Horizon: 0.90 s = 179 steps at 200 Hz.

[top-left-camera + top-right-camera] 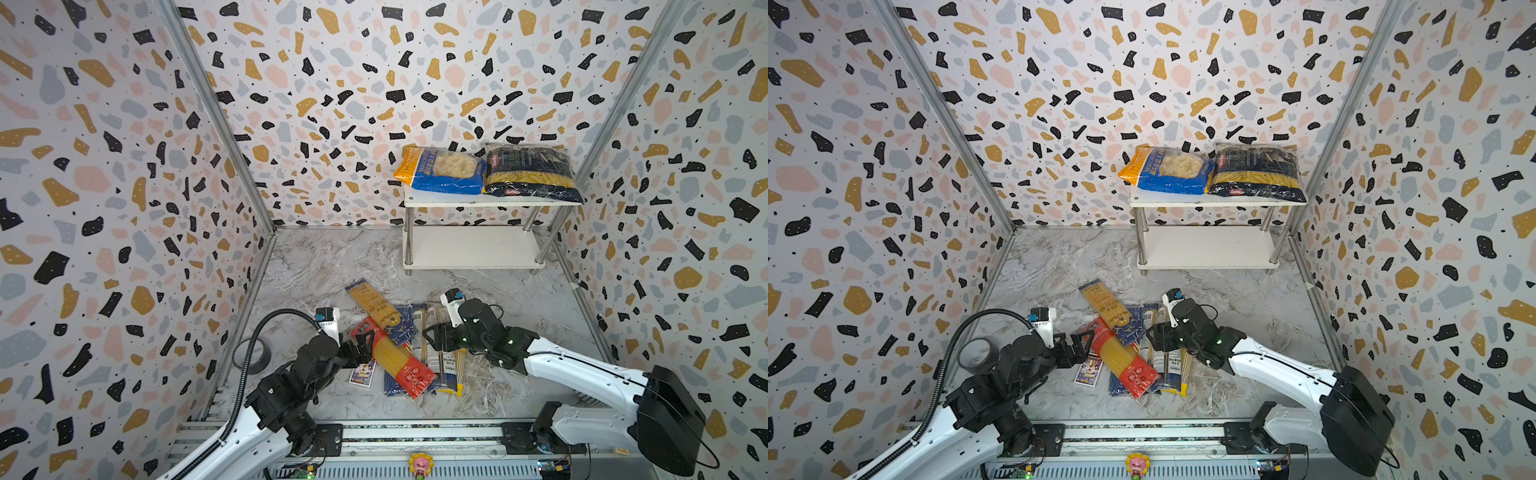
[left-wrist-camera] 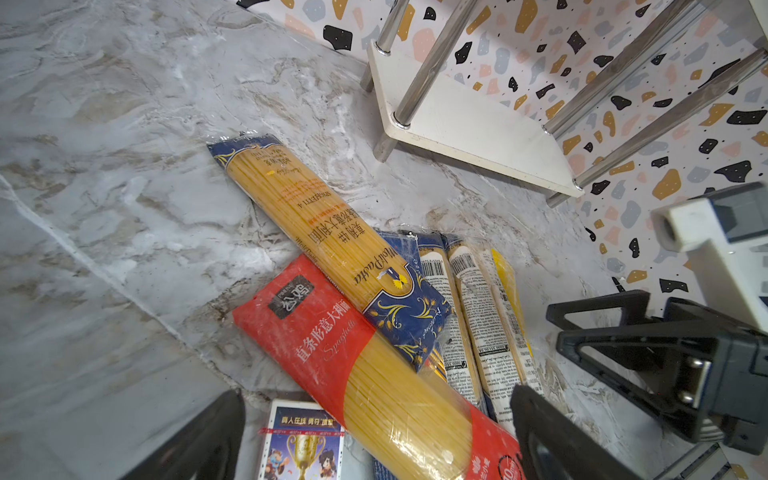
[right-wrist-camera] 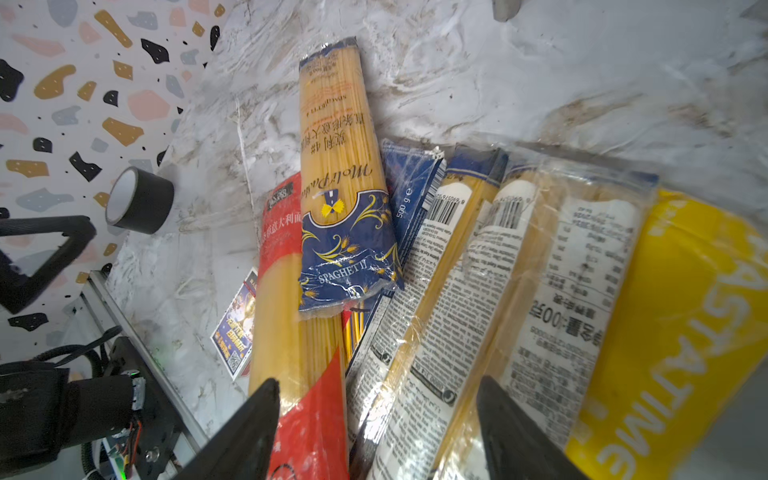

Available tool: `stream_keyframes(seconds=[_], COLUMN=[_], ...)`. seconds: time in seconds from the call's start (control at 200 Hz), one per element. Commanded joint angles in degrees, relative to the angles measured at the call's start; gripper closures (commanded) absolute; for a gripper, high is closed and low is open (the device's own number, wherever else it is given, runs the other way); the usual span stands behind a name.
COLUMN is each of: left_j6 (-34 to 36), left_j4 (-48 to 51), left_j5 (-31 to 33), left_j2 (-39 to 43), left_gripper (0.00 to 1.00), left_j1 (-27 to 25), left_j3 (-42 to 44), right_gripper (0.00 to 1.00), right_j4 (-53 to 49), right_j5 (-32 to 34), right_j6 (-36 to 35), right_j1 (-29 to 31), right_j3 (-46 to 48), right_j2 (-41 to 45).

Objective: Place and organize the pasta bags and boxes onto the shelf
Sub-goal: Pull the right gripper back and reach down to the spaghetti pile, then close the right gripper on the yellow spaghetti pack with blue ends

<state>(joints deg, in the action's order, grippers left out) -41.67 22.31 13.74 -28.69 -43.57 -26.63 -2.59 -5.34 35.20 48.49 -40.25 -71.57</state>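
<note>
Left pincer (image 1: 360,347) and right pincer (image 1: 434,338) hang spread, empty, over crossed spaghetti packs (image 1: 399,345) on the counter (image 1: 316,266), well apart from the shelf (image 1: 469,249); pinching one may drag overlapping neighbours askew.

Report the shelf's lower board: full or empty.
Empty. The lower board shows bare white in both top views; the blue-orange bag and navy bag lie on the top board.

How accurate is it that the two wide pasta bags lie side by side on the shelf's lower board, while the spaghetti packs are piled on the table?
Only the board is wrong: in both top views the blue-orange bag and the navy bag lie side by side on the shelf's top board; the lower board is bare. The spaghetti packs are piled on the table.
</note>
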Motion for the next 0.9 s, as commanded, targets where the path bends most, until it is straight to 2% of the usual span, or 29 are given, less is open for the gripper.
stream_keyframes(seconds=[0.0, 0.105, 0.25, 0.27, 0.305, 0.355, 0.556, 0.891], left_j6=[0.3, 0.4, 0.5, 0.4, 0.4, 0.5, 0.3, 2.7], left_j4=[-1.6, -2.4, -2.2, -2.2, -2.5, -3.0, -2.5, 2.6], left_j5=[-0.6, -0.1, 4.1, 4.3, 4.4, 4.4, 5.8, 7.0], left_j2=[-0.8, -2.1, -4.2, -4.5, -5.0, -5.5, -5.1, -3.0], left_gripper=[0.0, 0.01, 0.01, 0.0, 0.01, 0.0, 0.0, 0.0], left_j1=[0.2, 0.2, 0.2, 0.2, 0.2, 0.2, 0.2, 0.2], left_j3=[-0.1, -0.3, -0.1, -0.1, 0.1, 0.3, -0.3, -6.6], right_gripper=[0.25, 0.25, 0.23, 0.22, 0.15, 0.13, 0.11, 0.11], right_j4=[2.9, 3.0, 3.3, 3.3, 3.3, 3.3, 2.6, 3.1], right_j5=[-2.0, -2.3, -2.0, -2.1, -2.4, -3.0, -2.7, -4.5], right_j6=[-2.5, -5.0, -7.5, -7.7, -8.3, -9.0, -10.9, -12.1], right_j1=[0.7, 1.2, 1.5, 1.5, 1.5, 1.6, 2.1, 2.7], right_j3=[-1.7, -5.1, -9.6, -10.3, -11.3, -12.6, -17.0, -23.1], right_j2=[-4.1, -8.9, -13.0, -13.6, -14.5, -15.8, -21.6, -29.2])
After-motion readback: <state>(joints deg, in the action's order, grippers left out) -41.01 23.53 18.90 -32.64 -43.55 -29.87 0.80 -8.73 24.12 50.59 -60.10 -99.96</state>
